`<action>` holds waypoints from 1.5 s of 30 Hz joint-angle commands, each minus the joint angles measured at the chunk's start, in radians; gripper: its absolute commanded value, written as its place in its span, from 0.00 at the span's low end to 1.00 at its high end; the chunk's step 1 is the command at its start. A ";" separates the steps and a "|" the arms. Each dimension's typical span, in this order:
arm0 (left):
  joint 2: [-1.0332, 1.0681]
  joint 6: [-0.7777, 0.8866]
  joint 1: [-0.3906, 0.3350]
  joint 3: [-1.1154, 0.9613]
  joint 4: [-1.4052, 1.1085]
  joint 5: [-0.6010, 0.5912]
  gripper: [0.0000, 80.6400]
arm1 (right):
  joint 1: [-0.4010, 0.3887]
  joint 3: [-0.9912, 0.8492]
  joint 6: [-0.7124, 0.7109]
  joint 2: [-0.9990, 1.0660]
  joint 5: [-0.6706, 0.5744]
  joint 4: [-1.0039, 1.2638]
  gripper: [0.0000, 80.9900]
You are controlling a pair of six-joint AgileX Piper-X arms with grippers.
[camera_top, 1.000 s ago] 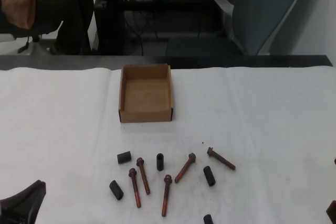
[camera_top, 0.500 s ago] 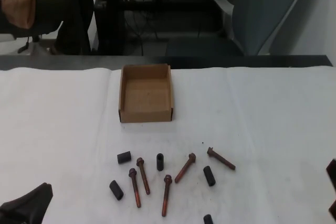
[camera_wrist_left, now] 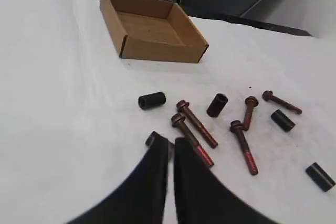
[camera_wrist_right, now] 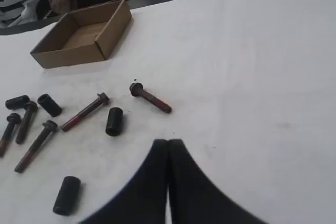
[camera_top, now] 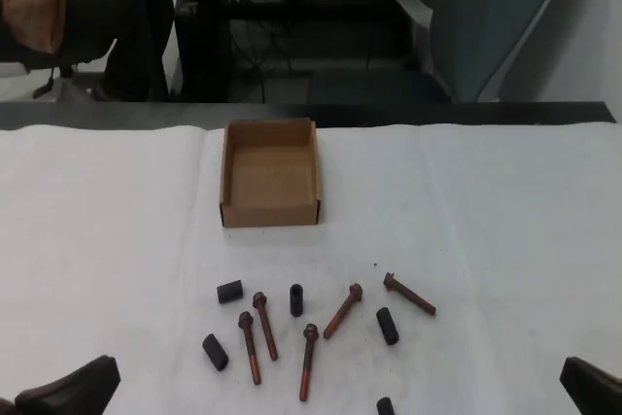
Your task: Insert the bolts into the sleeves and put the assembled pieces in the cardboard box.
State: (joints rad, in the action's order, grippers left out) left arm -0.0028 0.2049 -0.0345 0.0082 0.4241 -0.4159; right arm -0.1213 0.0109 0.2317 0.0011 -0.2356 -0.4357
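An open, empty cardboard box [camera_top: 270, 212] stands mid-bench. In front of it lie several rusty bolts, such as one [camera_top: 342, 310] near the middle and one [camera_top: 409, 294] to its right. Several short black sleeves, like one [camera_top: 229, 291] and one [camera_top: 387, 326], are scattered among them. My left gripper [camera_wrist_left: 171, 142] is shut and empty, hanging just short of a bolt [camera_wrist_left: 191, 139]; a sleeve [camera_wrist_left: 151, 139] peeks out beside its fingertip. My right gripper [camera_wrist_right: 168, 142] is also shut and empty, a little way from a bolt [camera_wrist_right: 150, 97] and a sleeve [camera_wrist_right: 114, 121].
White cloth covers the bench [camera_top: 505, 201], with open room left and right of the parts. One sleeve [camera_top: 385, 405] lies at the near edge. The arms show low in the high view's corners, one [camera_top: 68, 391] at the left and one [camera_top: 588, 384] at the right. Chairs stand behind the bench.
Both arms have come further into the high view's bottom corners, toward the middle. The bolts, sleeves and box have not moved.
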 commanded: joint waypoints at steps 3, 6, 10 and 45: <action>0.003 -0.040 0.002 -0.008 0.013 0.045 0.23 | -0.043 -0.011 -0.031 -0.001 0.013 -0.001 0.00; 0.003 -0.040 0.002 -0.008 0.013 0.054 0.26 | -0.060 -0.011 -0.007 -0.001 -0.026 0.009 0.00; 0.003 0.085 -0.002 -0.008 -0.125 -0.056 0.26 | -0.139 -0.011 0.183 0.012 -0.080 0.084 0.53; 1.406 0.219 -0.605 -0.681 -0.068 0.519 0.77 | -0.257 -0.863 -0.191 1.458 0.196 -0.117 0.59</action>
State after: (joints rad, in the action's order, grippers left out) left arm 1.3667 0.3906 -0.6343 -0.6415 0.3516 0.0889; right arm -0.3874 -0.8265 0.0735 1.4249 -0.0465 -0.5327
